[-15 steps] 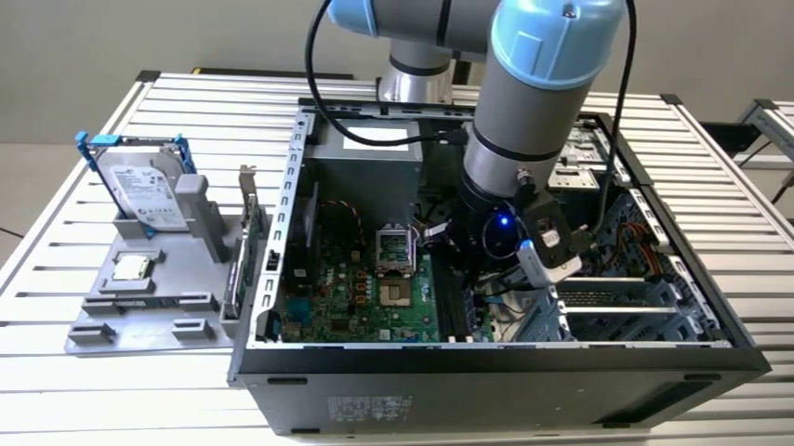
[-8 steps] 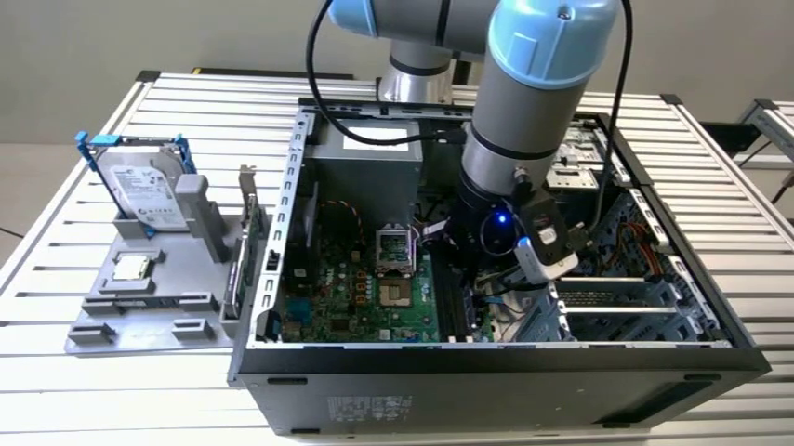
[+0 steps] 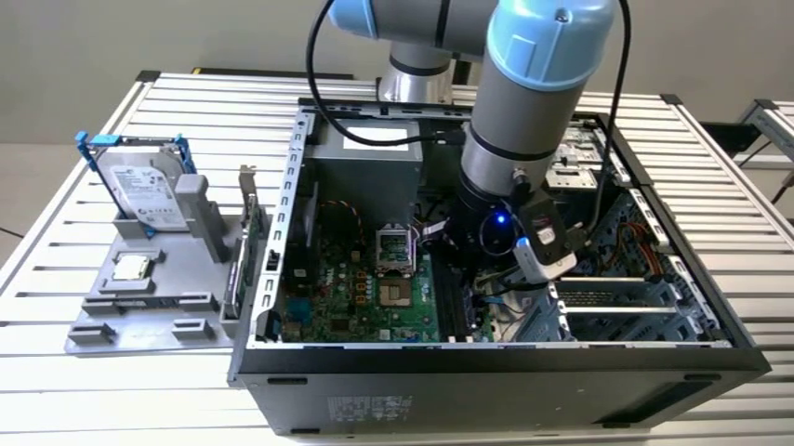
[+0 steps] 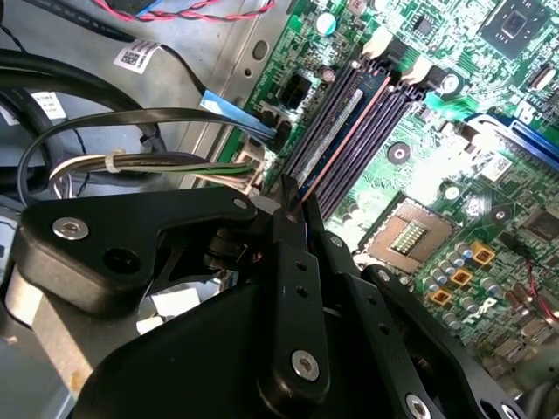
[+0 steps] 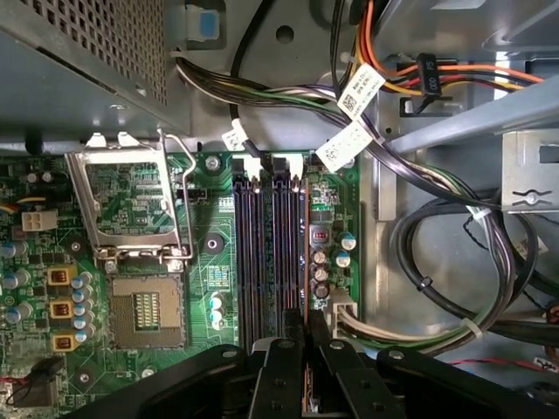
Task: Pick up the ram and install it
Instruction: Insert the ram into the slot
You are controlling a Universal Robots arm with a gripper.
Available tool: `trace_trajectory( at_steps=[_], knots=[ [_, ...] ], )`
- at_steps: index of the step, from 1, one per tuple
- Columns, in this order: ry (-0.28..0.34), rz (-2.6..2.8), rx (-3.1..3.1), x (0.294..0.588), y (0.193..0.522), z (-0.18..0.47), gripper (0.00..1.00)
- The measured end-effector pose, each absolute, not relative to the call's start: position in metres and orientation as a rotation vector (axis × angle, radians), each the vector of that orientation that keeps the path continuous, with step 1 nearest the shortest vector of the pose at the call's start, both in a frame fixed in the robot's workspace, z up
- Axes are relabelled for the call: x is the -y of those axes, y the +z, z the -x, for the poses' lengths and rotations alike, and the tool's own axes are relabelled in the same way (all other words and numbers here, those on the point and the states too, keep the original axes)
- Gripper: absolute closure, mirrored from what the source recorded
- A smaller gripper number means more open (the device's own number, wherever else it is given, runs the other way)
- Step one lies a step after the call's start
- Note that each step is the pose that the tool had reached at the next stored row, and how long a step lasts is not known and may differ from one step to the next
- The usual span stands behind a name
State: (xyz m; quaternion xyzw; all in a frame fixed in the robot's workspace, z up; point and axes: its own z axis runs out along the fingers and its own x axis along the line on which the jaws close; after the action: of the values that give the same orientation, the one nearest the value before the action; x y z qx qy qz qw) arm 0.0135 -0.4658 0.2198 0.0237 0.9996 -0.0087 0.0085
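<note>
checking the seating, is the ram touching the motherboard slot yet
Touching. In the second wrist view the ram lies along the memory slot with no gap, held at its end by the gripper.

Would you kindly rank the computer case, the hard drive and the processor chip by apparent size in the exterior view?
1. Computer case, by far the largest.
2. Hard drive.
3. Processor chip, smallest.

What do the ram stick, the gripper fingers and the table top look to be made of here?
The ram: seemingly circuit-board laminate, thin and flat, with a coppery pink edge catching light as it stands in the motherboard slot.
The gripper fingers: matte black, probably plastic or coated metal, joined with bright screws.
The table: likely aluminium, pale silvery ribbed slats with a dull sheen.
</note>
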Motion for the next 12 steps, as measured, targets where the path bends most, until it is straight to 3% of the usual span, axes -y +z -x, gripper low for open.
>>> trace_trajectory(
  at_steps=[12],
  knots=[
    [-0.027, -0.073, -3.124, 0.4662, 0.2193, -0.0131, 1.00]
  ],
)
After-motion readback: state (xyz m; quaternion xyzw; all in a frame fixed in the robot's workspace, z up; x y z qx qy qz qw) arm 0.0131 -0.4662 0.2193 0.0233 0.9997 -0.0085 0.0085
